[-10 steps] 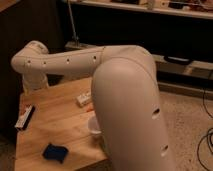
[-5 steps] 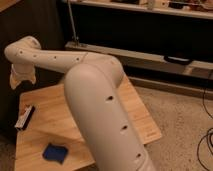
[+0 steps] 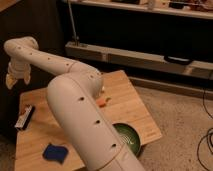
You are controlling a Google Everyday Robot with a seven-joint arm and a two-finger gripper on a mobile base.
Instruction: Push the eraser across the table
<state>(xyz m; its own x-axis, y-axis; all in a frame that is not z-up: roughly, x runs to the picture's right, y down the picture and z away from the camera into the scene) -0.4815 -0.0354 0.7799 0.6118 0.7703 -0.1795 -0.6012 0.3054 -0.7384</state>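
The eraser (image 3: 24, 118), a narrow black bar with a white long side, lies near the left edge of the tan wooden table (image 3: 125, 102). My gripper (image 3: 17, 80) hangs above the table's far left corner, beyond and above the eraser and clear of it. Its two pale fingers stand apart with nothing between them. My white arm sweeps from the bottom centre up to the left and hides the middle of the table.
A floppy blue pad (image 3: 55, 152) lies at the front left. A green bowl (image 3: 128, 138) sits near the front right edge. An orange piece (image 3: 103, 101) lies mid-table beside the arm. Dark shelving (image 3: 150, 55) stands behind the table.
My arm has swung further left and the gripper now hangs by the table's far left corner. The bowl and orange piece have come into sight. The eraser has not moved.
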